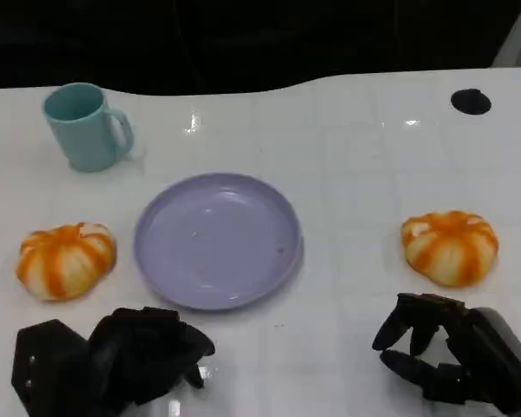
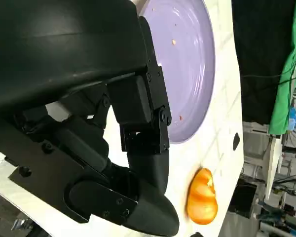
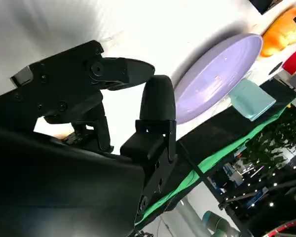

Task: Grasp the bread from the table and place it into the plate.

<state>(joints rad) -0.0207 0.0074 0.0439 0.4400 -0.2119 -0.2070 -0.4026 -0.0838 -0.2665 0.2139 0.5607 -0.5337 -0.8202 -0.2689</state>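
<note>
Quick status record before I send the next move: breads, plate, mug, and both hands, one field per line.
bread, robot's left side: bread on the left, on the table beside the plate, not held
bread, robot's right side: bread on the right, on the table, just beyond the right hand
plate: lavender, centre, no bread in it
mug: teal, upright, far left
left hand: fingers curled in, holding nothing
right hand: fingertips nearly touching, holding nothing

a lab: green backdrop (image 2: 286, 74), cluttered equipment racks (image 2: 281, 197)
</note>
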